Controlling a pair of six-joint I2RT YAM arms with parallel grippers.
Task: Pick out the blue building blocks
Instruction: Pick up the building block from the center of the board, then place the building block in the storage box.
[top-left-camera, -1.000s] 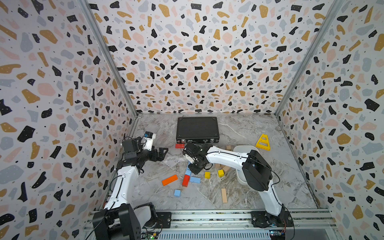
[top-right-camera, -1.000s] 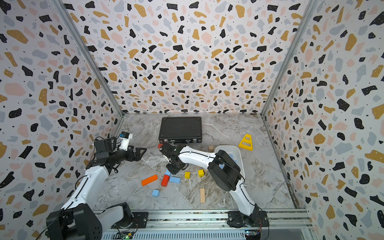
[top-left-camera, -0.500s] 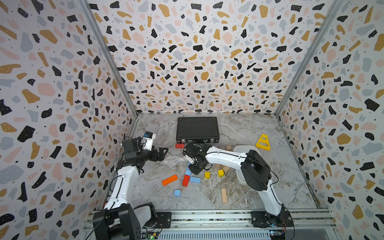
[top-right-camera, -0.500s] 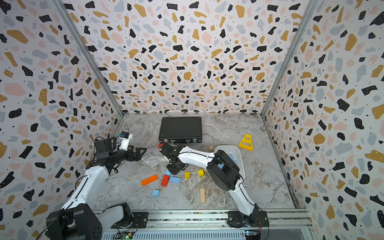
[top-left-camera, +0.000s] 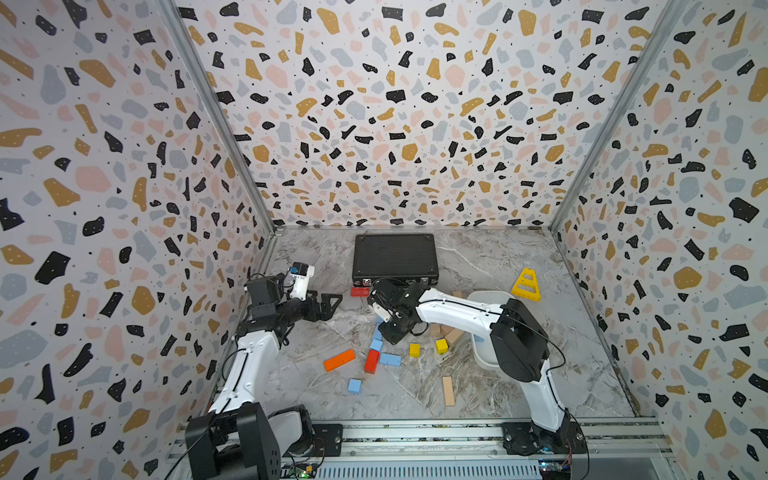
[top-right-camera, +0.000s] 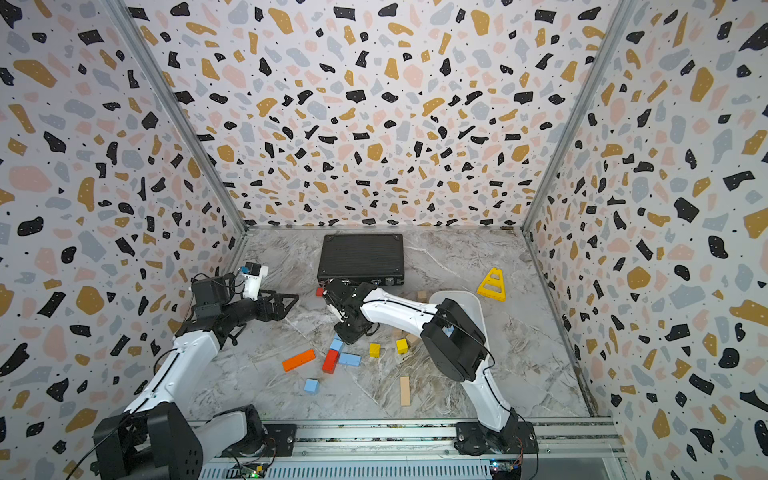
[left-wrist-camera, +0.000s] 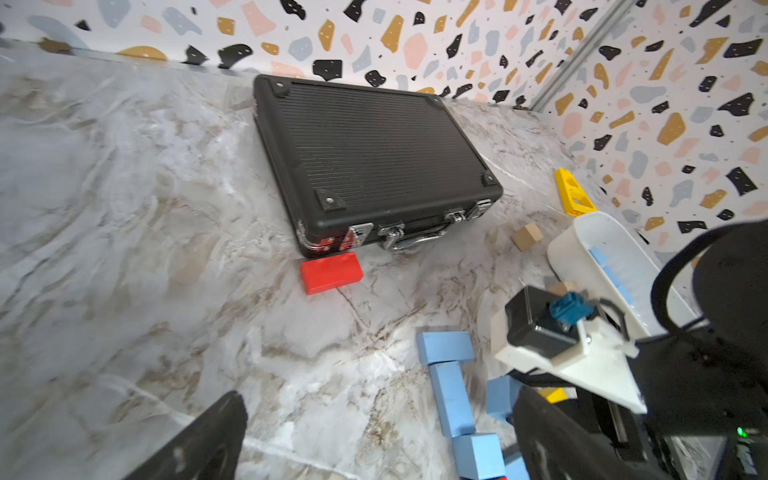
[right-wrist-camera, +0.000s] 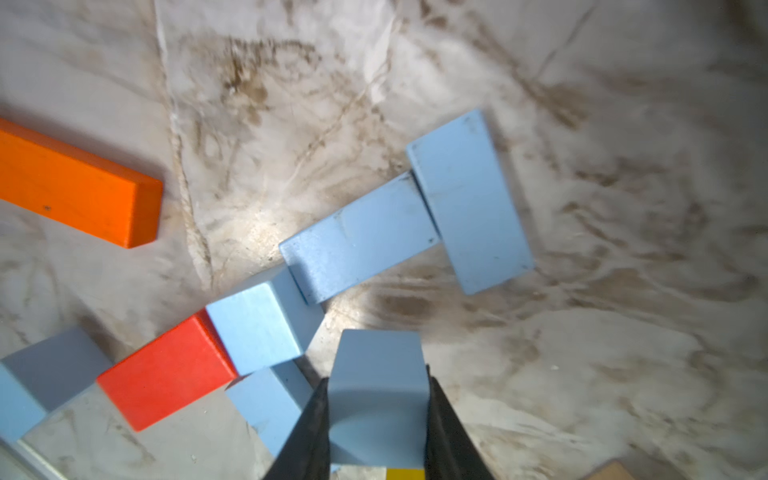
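Your right claw (right-wrist-camera: 376, 386) is clenched on one blue block (right-wrist-camera: 378, 361), low over the cluster in the middle of the bench (top-left-camera: 478, 257). In both top views the claw hides that block, so trust the right wrist view for the grip.

Your left claw (top-left-camera: 330, 301) stands wide open and empty, up off the bench near the left wall and well apart from the blocks.

Some of the work is done: the left wrist view shows a few blue blocks (left-wrist-camera: 609, 270) already lying in the white bin (left-wrist-camera: 569, 245) on the right side.

At least four blue blocks are left on the bench. Two bars (right-wrist-camera: 469, 199) (right-wrist-camera: 357, 245) touch end to side, a cube (right-wrist-camera: 257, 328) leans against the red block (right-wrist-camera: 166, 374), and a lone cube (top-left-camera: 354, 386) sits nearer the front rail. The orange bar (top-left-camera: 339, 360), the yellow cubes (top-left-camera: 441, 345) and the tan blocks (top-left-camera: 448, 390) stay where they are.

I judge you somewhere midway; the held block is not yet in the bin.
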